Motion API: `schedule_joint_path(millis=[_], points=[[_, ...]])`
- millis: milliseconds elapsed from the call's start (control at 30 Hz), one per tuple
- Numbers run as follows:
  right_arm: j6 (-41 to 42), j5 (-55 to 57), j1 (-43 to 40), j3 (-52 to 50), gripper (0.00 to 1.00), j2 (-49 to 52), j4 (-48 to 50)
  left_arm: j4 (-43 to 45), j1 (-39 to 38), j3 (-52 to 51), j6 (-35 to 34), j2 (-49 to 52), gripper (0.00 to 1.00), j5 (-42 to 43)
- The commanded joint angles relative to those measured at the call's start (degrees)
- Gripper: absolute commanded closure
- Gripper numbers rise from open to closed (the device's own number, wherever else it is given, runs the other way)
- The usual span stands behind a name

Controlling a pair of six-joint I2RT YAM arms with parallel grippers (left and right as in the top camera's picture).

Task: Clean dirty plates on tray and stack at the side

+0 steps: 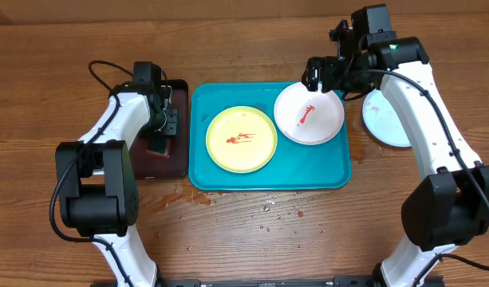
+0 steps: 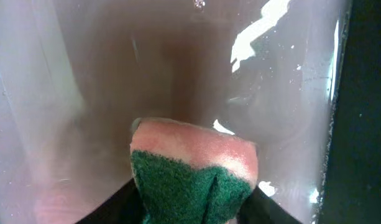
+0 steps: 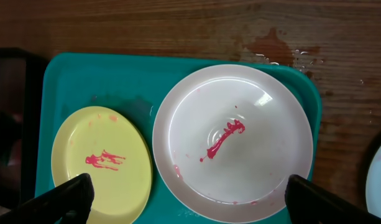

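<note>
White plate [image 1: 309, 115], smeared, sits at the tray's [image 1: 308, 169] 2 o'clock, yellow plate [image 1: 241, 139] at 9, blue plate [image 1: 385, 123] off-tray at 3. Your left gripper [image 2: 193, 214] clamps the sponge [image 2: 193, 165] over the black tray [image 1: 168, 163], probably wetting it. Your right gripper [image 3: 199, 198] hovers spread above white. Next: brace it, scrub.

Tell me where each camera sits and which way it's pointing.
Overhead: above the table, looking straight down at the tray and both arms.
Left wrist: low over the black tray, facing its wet floor past the sponge in the left gripper.
Right wrist: above the tray, facing down at the white plate and yellow plate, right gripper's open fingertips showing.
Shared: overhead and right wrist both show those plates.
</note>
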Motion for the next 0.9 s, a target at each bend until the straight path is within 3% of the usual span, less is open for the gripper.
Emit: schedule_joint_path(millis=[0,167,267,400,433,600,867], points=[[-0.46,0.02,-0.17,1.40,0.00,-1.60,-0.13,0.59,0.35,-0.22,0.26,1.44,0.56,0.48],[-0.44,0.02,-0.17,1.40,0.00,-1.60,-0.26,1.14,0.35,-0.22,0.26,1.49,0.66,0.48],[-0.44,0.02,-0.17,1.40,0.00,-1.60,-0.24,1.31,0.37,-0.22,0.22,1.51,0.82,0.48],[-0.46,0.00,-0.17,1.40,0.00,-1.60,-0.26,1.18,0.35,-0.22,-0.26,1.49,0.89,0.50],[-0.44,0.00,-0.17,1.40,0.00,-1.60,-0.28,1.01,0.35,-0.17,-0.35,1.49,0.95,0.48],[-0.46,0.00,-0.17,1.42,0.00,-1.60,-0.28,-2.36,0.37,2.25,-1.92,1.44,0.96,0.24],[-0.46,0.00,-0.17,1.42,0.00,-1.60,-1.05,-11.78,0.22,15.74,-4.70,-1.07,0.96,-4.15]])
